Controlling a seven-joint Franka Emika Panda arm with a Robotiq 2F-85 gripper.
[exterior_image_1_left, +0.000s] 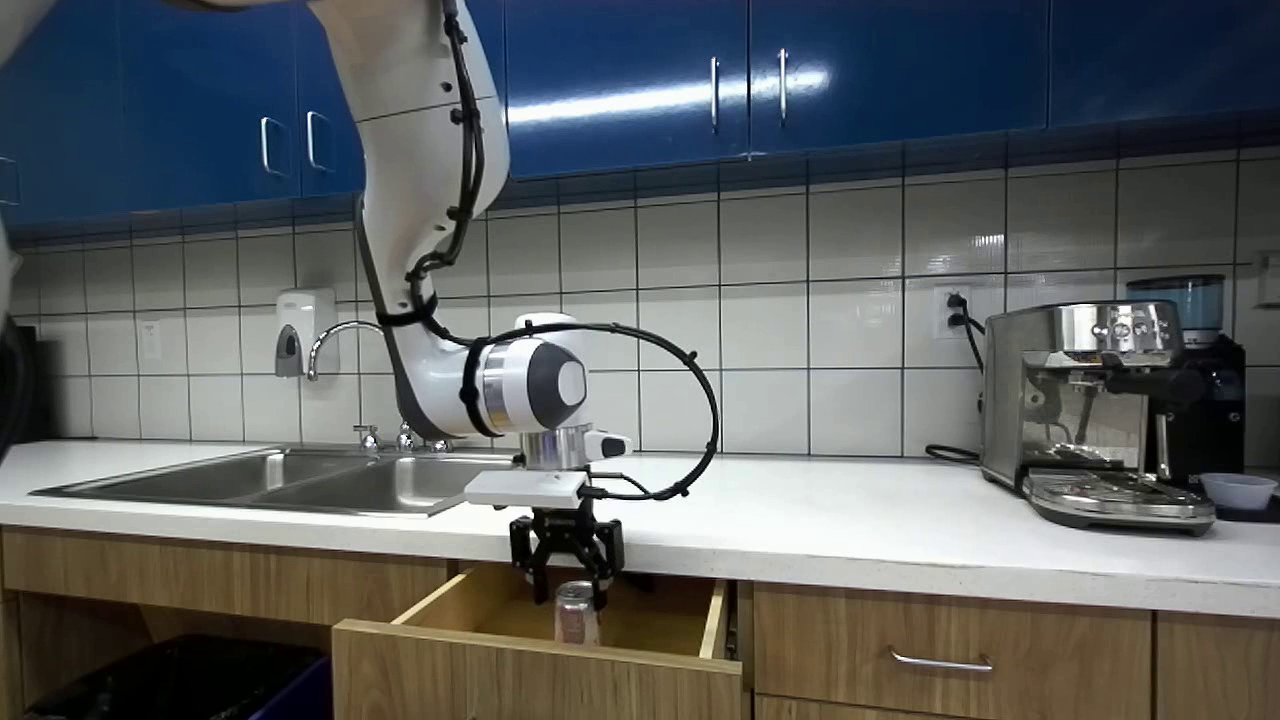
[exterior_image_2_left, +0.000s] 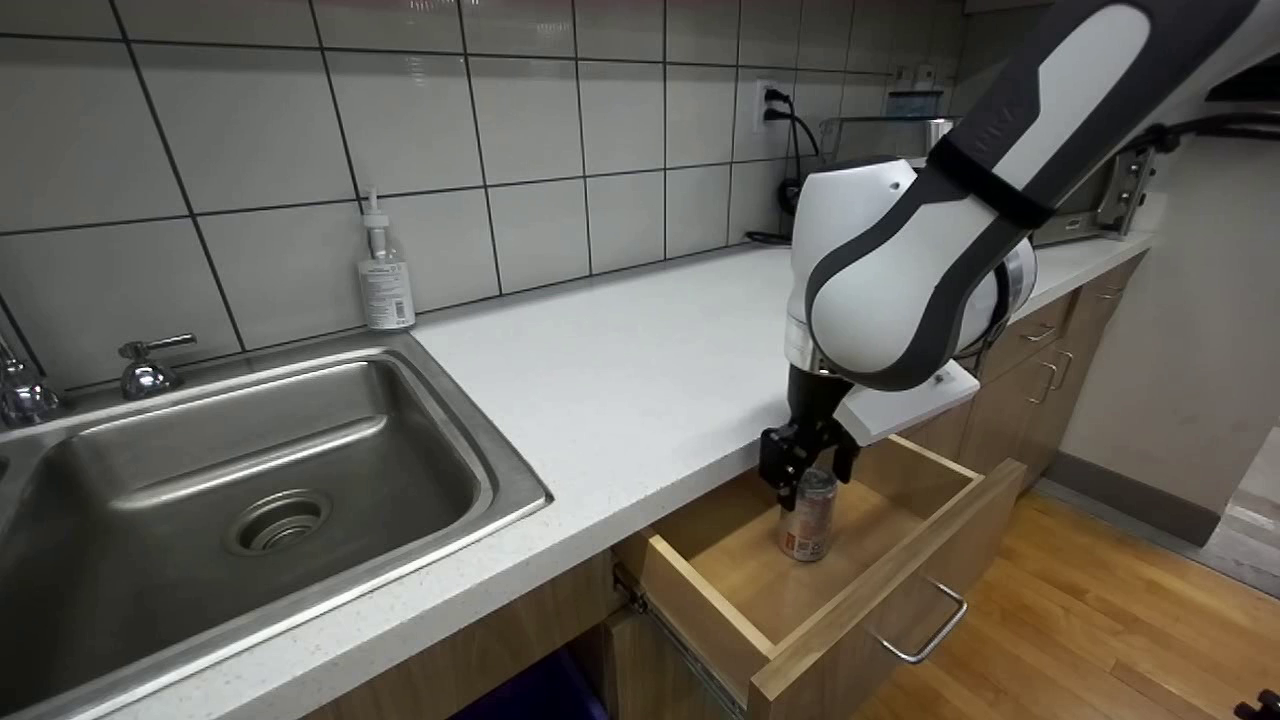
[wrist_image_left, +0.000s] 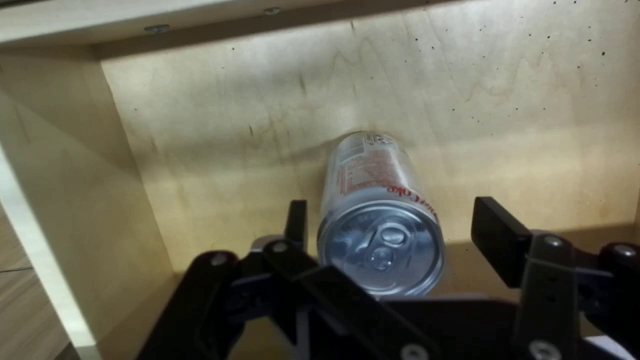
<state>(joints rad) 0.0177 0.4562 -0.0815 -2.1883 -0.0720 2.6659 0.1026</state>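
A silver Diet Coke can (exterior_image_1_left: 577, 622) with red print stands upright in an open wooden drawer (exterior_image_1_left: 540, 680). The can (exterior_image_2_left: 808, 525) and the drawer (exterior_image_2_left: 890, 590) show in both exterior views. My black gripper (exterior_image_1_left: 570, 594) points down into the drawer over the can; it also shows in an exterior view (exterior_image_2_left: 816, 487). In the wrist view the gripper (wrist_image_left: 392, 225) is open, with one finger on each side of the can (wrist_image_left: 372, 170). Gaps show on both sides, wider on the right. Part of the lid's lower edge is hidden behind the gripper linkage.
The white counter (exterior_image_2_left: 620, 350) overhangs the drawer's back. A steel sink (exterior_image_2_left: 420, 450) with a faucet and a soap bottle (exterior_image_2_left: 386, 280) lie to one side. A coffee machine (exterior_image_1_left: 1080, 400) stands at the right end. Blue cabinets (exterior_image_1_left: 620, 80) hang above. A bin (exterior_image_1_left: 190, 680) sits below.
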